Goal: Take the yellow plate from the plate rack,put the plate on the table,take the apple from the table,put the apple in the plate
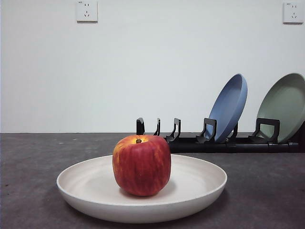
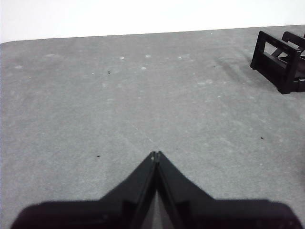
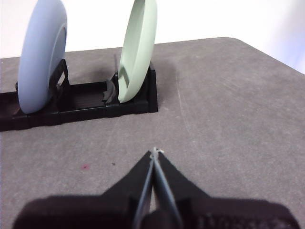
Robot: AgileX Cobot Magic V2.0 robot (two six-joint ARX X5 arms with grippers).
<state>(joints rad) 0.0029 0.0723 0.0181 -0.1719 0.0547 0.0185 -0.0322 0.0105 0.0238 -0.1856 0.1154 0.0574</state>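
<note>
- Yellow plate (image 1: 86, 188) sits flat on the table (image 1: 28, 157); apple (image 1: 141, 165) stands upright in it (looks done)
- left gripper (image 2: 156, 153) and right gripper (image 3: 155, 151) both closed, empty; a stray arm sweep could topple the apple

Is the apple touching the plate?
Touching. The front view shows the apple standing upright in the plate, its bottom resting on the plate's floor with no gap underneath.
</note>
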